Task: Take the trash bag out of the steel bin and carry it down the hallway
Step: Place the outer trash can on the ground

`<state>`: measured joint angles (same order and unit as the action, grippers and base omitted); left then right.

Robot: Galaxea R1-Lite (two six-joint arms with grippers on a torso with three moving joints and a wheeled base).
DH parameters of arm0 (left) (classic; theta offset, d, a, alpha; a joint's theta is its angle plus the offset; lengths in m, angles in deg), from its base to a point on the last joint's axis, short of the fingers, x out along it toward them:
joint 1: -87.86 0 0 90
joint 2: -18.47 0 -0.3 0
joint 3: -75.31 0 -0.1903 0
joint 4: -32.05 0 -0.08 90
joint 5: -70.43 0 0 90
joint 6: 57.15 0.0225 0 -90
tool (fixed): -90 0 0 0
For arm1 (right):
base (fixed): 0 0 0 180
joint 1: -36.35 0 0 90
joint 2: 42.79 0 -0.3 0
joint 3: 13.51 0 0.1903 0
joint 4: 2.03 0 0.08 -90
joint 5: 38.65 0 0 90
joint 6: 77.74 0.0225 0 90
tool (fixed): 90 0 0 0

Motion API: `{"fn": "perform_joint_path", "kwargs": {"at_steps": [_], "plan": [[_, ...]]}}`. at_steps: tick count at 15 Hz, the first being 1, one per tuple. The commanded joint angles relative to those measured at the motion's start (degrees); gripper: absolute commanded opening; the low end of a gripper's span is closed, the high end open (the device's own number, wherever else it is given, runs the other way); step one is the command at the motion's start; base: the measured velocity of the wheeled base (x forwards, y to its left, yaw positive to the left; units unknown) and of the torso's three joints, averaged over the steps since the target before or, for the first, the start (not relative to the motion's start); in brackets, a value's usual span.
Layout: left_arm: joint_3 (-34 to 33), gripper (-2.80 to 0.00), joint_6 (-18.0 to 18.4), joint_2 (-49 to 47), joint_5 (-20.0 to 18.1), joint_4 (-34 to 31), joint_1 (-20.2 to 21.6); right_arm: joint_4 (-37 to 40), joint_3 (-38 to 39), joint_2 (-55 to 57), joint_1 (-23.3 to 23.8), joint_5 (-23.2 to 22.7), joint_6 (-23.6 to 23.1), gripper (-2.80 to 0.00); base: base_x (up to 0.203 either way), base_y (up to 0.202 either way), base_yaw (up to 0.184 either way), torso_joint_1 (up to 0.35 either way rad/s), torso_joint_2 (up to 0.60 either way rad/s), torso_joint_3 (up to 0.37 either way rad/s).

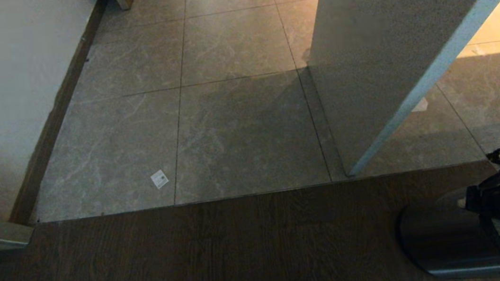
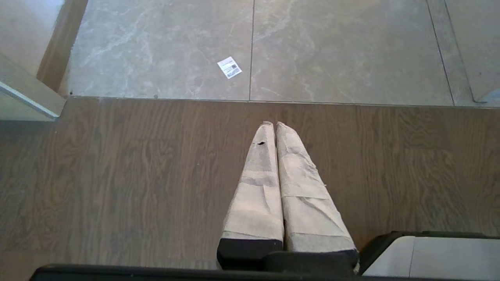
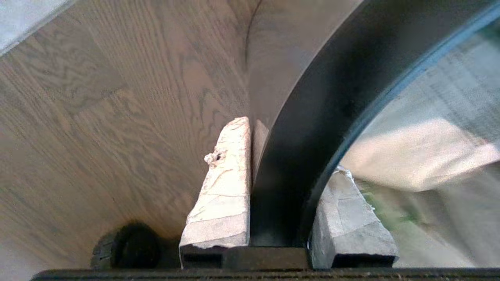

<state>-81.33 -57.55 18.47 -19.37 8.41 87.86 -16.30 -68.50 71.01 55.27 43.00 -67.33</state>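
- Tape-wrapped fingers of the right gripper straddle the black ring rim of the steel bin, one finger outside against the shiny wall, the other inside; they look clamped on the rim, and whether bag plastic is caught between them cannot be told.
- Inside the bin, the trash bag shows as pale translucent plastic with a hint of green, not yet lifted.
- Around the bin lies a brown wood floor, bordering the grey tiles of the hallway, where a small paper label lies.
- Parked over the wood floor, the left gripper has its fingers pressed together, empty.
- By my reading, the grasp is only being made; pulling the bag out and carrying it down the hallway remain.
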Motion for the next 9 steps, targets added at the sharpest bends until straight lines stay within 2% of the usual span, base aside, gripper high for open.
{"fn": "perform_joint_path", "kwargs": {"at_steps": [1, 4, 9], "plan": [[0.0, -2.8, 0.0, 0.0, 0.1, 0.0, 0.0, 3.2, -0.6, -5.8, 1.6, -0.2, -1.7, -2.8, 0.0, 0.0, 0.0, 0.0, 0.0, 0.0], [0.0, -2.8, 0.0, 0.0, 0.0, 0.0, 0.0, 9.0, -0.5, -11.9, 4.9, -0.5, -5.4, -2.8, 0.0, 0.0, 0.0, 0.0, 0.0, 0.0], [0.0, -2.8, 0.0, 0.0, 0.1, 0.0, 0.0, 12.9, -0.2, -21.5, 11.2, -0.9, -13.1, -2.8, 0.0, 0.0, 0.0, 0.0, 0.0, 0.0]]}}
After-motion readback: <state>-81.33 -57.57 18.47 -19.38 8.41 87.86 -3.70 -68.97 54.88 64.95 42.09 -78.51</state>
